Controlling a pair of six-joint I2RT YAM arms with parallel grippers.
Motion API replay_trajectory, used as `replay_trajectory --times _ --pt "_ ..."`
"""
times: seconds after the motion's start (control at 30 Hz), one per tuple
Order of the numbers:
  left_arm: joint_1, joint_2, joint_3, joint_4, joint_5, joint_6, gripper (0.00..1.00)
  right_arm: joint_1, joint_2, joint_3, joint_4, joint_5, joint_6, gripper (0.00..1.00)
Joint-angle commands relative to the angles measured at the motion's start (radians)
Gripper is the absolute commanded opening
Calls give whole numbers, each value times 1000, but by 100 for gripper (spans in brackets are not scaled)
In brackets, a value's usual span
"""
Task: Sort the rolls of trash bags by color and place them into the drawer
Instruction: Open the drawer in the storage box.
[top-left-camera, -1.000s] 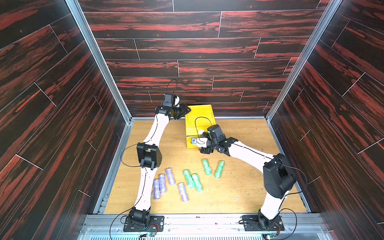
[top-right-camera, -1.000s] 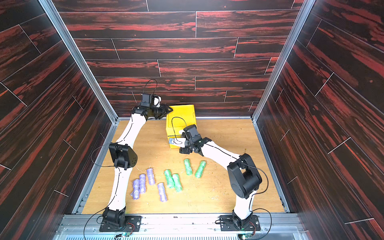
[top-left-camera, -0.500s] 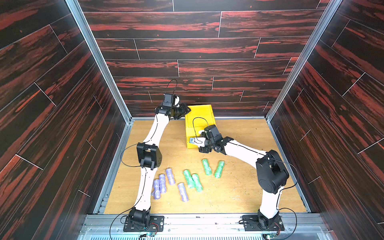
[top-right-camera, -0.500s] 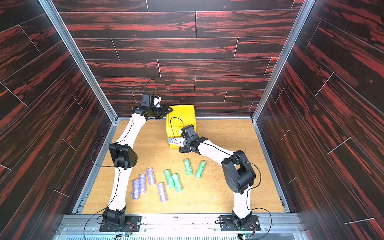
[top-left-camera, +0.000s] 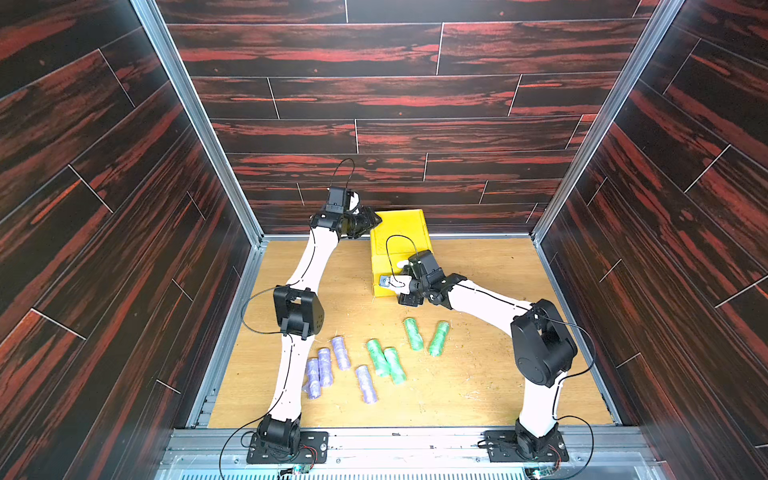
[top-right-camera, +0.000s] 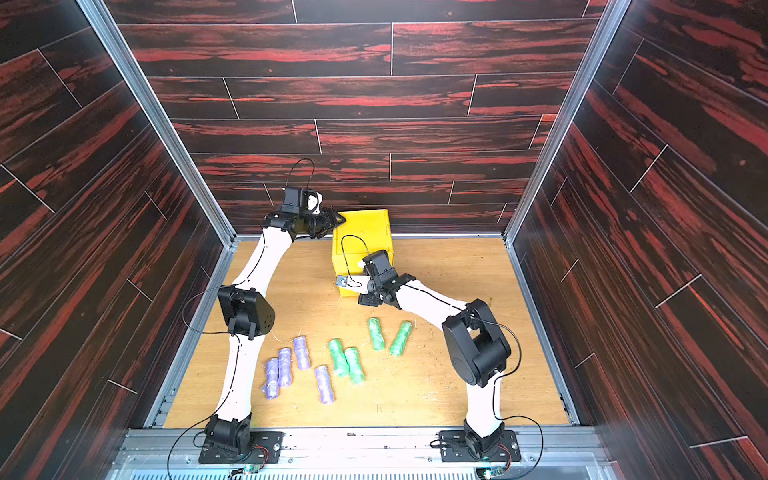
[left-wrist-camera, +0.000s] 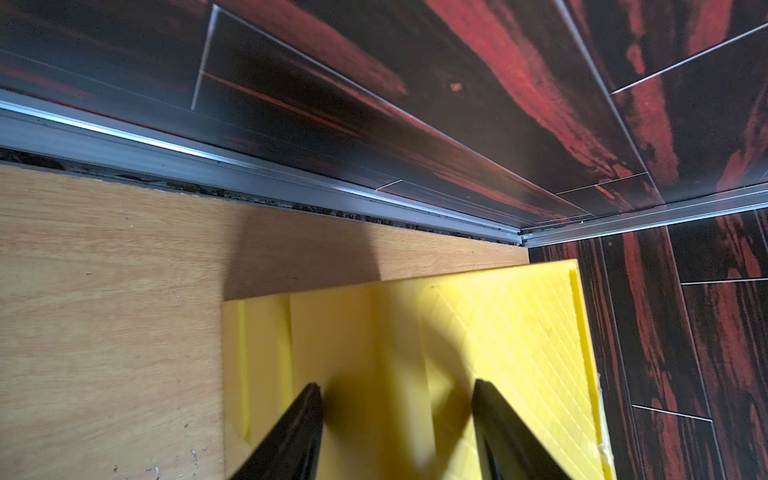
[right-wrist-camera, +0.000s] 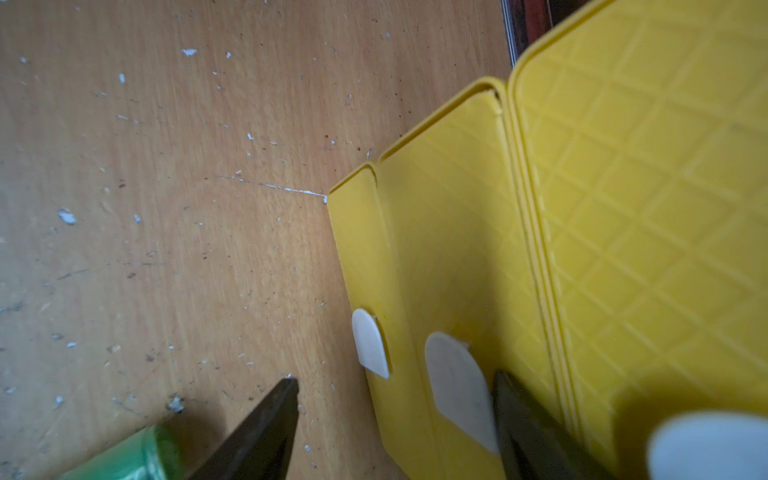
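The yellow drawer (top-left-camera: 399, 241) cabinet stands at the back of the floor, all fronts shut. My left gripper (left-wrist-camera: 397, 388) is open, its fingers astride the cabinet's upper back-left edge (top-left-camera: 370, 222). My right gripper (right-wrist-camera: 395, 378) is open low at the cabinet's front (top-left-camera: 397, 287). One finger is over the floor, the other beside the middle white tab (right-wrist-camera: 453, 382), with a lower white tab (right-wrist-camera: 370, 345) also between them. Several green rolls (top-left-camera: 413, 332) and several lilac rolls (top-left-camera: 340, 353) lie loose on the floor (top-right-camera: 376, 332), nearer the front. One green roll's end (right-wrist-camera: 124, 457) shows beside the finger over the floor.
Dark wood-pattern walls with metal rails (top-left-camera: 232, 195) close in the wooden floor (top-left-camera: 490, 374) on three sides. The cabinet's back is near the rear wall (left-wrist-camera: 374, 199). Small white flecks litter the floor (right-wrist-camera: 187, 52).
My right arm has drawn in closer to the cabinet's front and its jaws have narrowed slightly. The left arm and the rolls have not moved.
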Motion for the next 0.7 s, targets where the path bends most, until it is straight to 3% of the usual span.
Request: replay_trajectory --times 0.0,0.67 --pt "-32 11 5 -90 54 13 60 16 -45 -47 -108 0 41 76" --pt "-32 12 7 -95 52 11 60 127 -224 -174 -246 0 181 74"
